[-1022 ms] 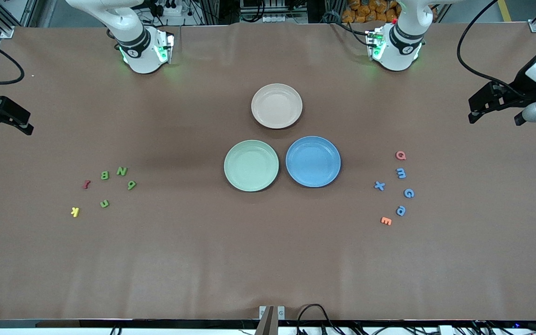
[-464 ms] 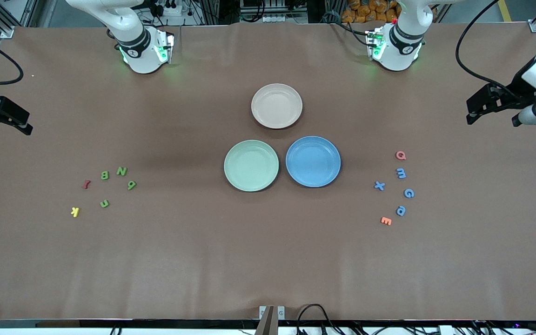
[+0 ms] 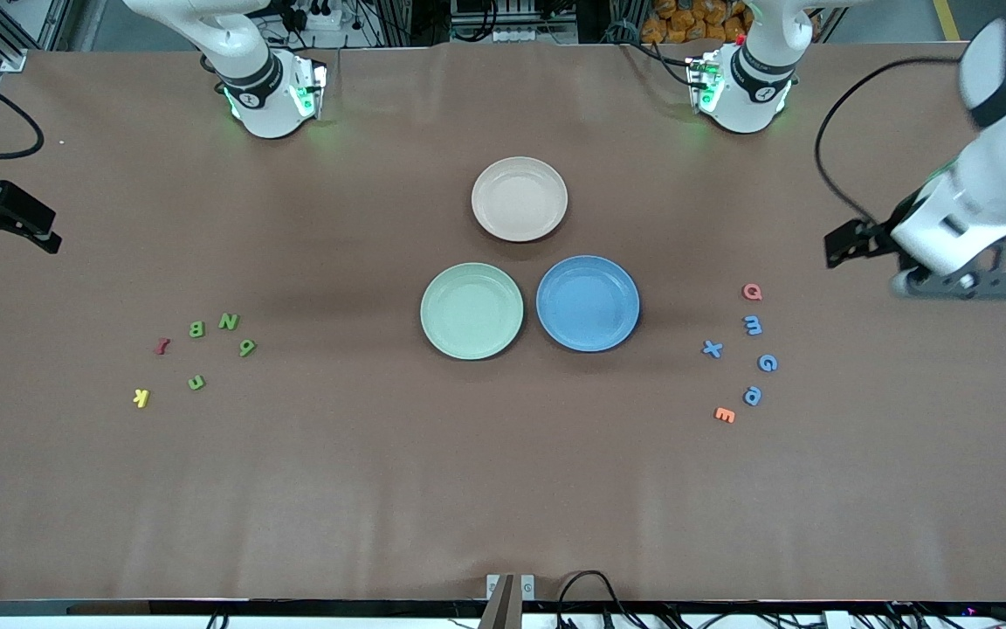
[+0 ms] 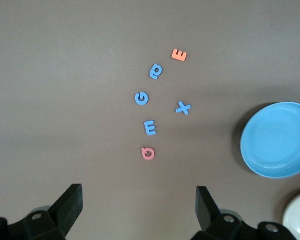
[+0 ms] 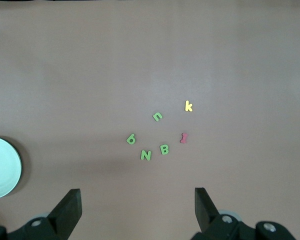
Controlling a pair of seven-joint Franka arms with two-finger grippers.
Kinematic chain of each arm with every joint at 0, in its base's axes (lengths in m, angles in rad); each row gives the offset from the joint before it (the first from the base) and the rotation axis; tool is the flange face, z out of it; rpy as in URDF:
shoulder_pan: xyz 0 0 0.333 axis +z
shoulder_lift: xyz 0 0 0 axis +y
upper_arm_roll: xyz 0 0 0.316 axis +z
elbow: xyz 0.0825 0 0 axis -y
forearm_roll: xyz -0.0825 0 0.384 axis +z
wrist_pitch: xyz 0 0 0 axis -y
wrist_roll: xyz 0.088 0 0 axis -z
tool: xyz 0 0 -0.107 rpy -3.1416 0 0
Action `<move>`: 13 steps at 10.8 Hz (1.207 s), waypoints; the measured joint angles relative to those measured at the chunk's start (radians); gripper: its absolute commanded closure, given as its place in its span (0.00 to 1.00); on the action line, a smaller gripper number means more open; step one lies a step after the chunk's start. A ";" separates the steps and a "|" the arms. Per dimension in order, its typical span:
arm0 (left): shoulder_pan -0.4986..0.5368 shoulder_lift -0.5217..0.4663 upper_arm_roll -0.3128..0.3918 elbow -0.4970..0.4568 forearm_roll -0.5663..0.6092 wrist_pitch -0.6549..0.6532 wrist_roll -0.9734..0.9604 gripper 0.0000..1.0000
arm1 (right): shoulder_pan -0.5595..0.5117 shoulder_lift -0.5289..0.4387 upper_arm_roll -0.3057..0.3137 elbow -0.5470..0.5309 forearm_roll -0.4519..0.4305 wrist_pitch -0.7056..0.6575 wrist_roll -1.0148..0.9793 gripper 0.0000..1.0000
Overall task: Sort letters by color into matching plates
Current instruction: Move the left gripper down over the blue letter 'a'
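Observation:
Four green letters point(image 3: 229, 321) lie loose toward the right arm's end of the table, and they also show in the right wrist view point(image 5: 146, 155). Four blue letters point(image 3: 754, 326) lie toward the left arm's end and show in the left wrist view point(image 4: 150, 128). The mint green plate point(image 3: 471, 311) and the blue plate point(image 3: 588, 303) sit side by side mid-table, both empty. My left gripper point(image 4: 138, 200) is open and empty, up over bare table beside the blue letters point(image 3: 957, 284). My right gripper point(image 5: 137, 202) is open and empty, waiting high at the table's end.
An empty beige-pink plate point(image 3: 520, 199) sits farther from the front camera than the two plates. A red letter point(image 3: 162, 347) and a yellow letter point(image 3: 141, 398) lie by the green ones. A pink letter point(image 3: 752, 292) and an orange letter point(image 3: 725, 415) lie by the blue ones.
My left arm has swung in from the table's end toward the blue letters. The right arm, the letters and the plates have not moved.

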 measured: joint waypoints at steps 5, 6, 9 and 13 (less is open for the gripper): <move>0.024 0.076 0.009 -0.224 0.001 0.344 0.003 0.00 | 0.000 0.000 0.000 0.000 0.000 0.000 0.000 0.00; 0.027 0.103 0.010 -0.226 0.002 0.365 0.007 0.00 | 0.000 0.000 0.000 0.000 0.000 0.000 0.000 0.00; 0.029 0.186 0.013 -0.231 0.031 0.442 0.007 0.00 | 0.000 0.000 0.000 0.000 0.000 0.000 0.000 0.00; 0.032 0.249 0.045 -0.235 0.037 0.475 -0.013 0.00 | 0.000 0.000 0.000 0.000 0.000 0.000 0.000 0.00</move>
